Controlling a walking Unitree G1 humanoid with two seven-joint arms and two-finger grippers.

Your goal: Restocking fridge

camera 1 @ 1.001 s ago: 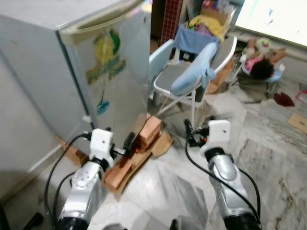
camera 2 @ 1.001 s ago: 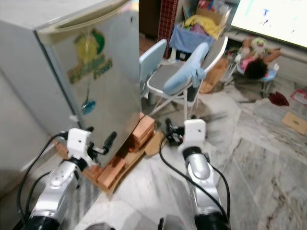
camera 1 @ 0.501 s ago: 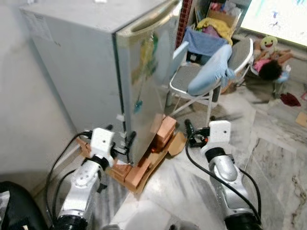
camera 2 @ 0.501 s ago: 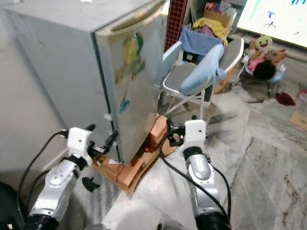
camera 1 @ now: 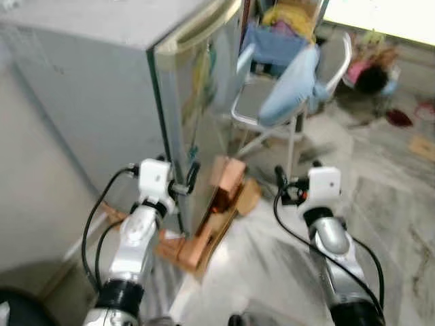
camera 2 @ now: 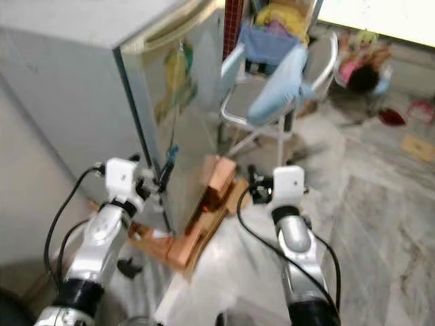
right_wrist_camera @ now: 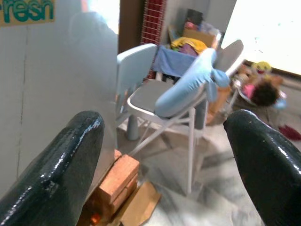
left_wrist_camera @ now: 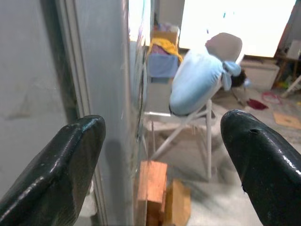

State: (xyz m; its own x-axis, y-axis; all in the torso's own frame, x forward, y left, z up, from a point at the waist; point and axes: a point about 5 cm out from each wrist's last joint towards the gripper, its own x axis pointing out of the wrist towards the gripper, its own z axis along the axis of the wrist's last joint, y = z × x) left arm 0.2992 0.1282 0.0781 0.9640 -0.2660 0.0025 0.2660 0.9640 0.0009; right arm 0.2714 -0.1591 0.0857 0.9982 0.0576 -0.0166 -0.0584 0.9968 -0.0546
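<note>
Now you are looking at the grey fridge (camera 1: 102,88) from closer in than half a second ago, and the whole picture is blurring and has shifted, so the camera is what has moved, not the furniture. The fridge is standing shut, raised on orange bricks (camera 1: 221,187) and a sheet of cardboard (camera 1: 248,197) on the marble floor (camera 1: 380,197), just as before. Your left end effector (camera 1: 192,175) is sitting higher than it was, its black fingers (left_wrist_camera: 66,174) spread wide and straddling the front corner of the fridge beside the door edge, one finger on the side-wall side and the other on the door side; you cannot tell whether either is touching the metal. Your right end effector (camera 1: 280,180) is hanging out in front of the door over the floor near the cardboard, its fingers (right_wrist_camera: 263,160) also spread apart and holding nothing, much as they were earlier. Behind the fridge the folding chair (camera 1: 272,112) with the light blue cushion (camera 1: 292,85) draped over it is staying where it was, and the cluttered corner beyond it is too blurred to read.
</note>
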